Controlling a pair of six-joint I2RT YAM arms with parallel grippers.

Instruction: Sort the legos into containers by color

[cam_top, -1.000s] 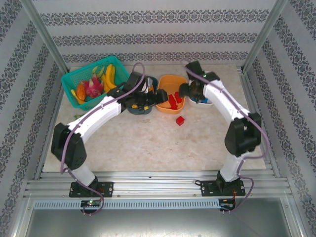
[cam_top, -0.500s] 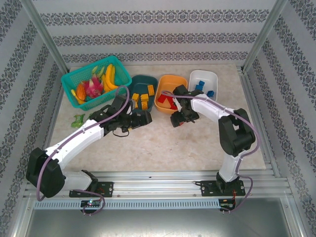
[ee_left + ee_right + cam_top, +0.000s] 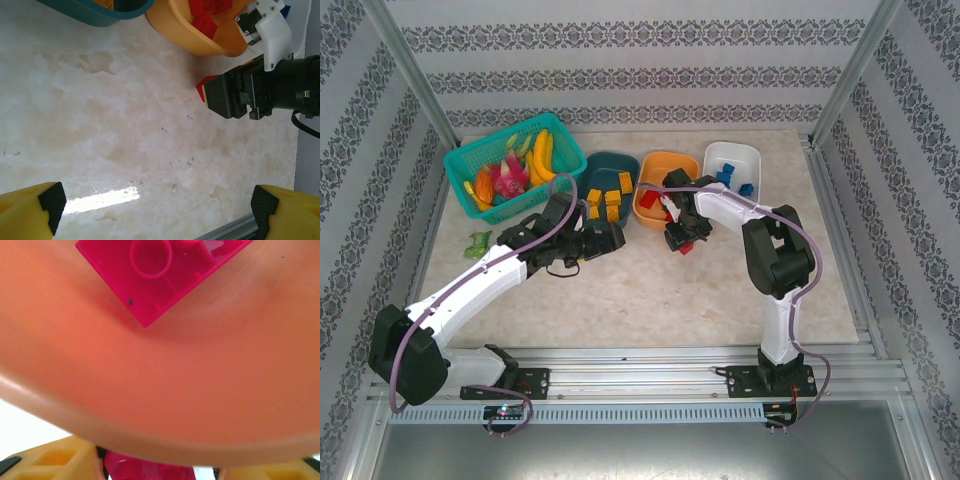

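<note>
A loose red lego (image 3: 685,246) lies on the table just in front of the orange tub (image 3: 660,165). My right gripper (image 3: 686,240) is lowered over it with the jaws closed in on it. The right wrist view has that lego (image 3: 150,471) low between the yellow fingers (image 3: 50,465), close against the tub wall (image 3: 175,390). Another red lego (image 3: 155,270) lies inside the tub. Yellow legos (image 3: 605,200) sit in the dark teal tub (image 3: 610,165). Blue legos (image 3: 735,182) sit in the white tub (image 3: 732,155). My left gripper (image 3: 610,238) hovers open over bare table, its jaws (image 3: 157,202) holding nothing.
A teal mesh basket of toy fruit (image 3: 510,165) stands at the back left. A green wrapped piece (image 3: 477,243) lies near the left edge. The left wrist view shows my right gripper (image 3: 225,95) on the red lego (image 3: 201,89). A metal rail (image 3: 640,375) runs along the near edge.
My right arm swung from the white tub down to the red lego in front of the orange tub, and its jaws narrowed around it. My left arm drew back from the teal tub, still open.
</note>
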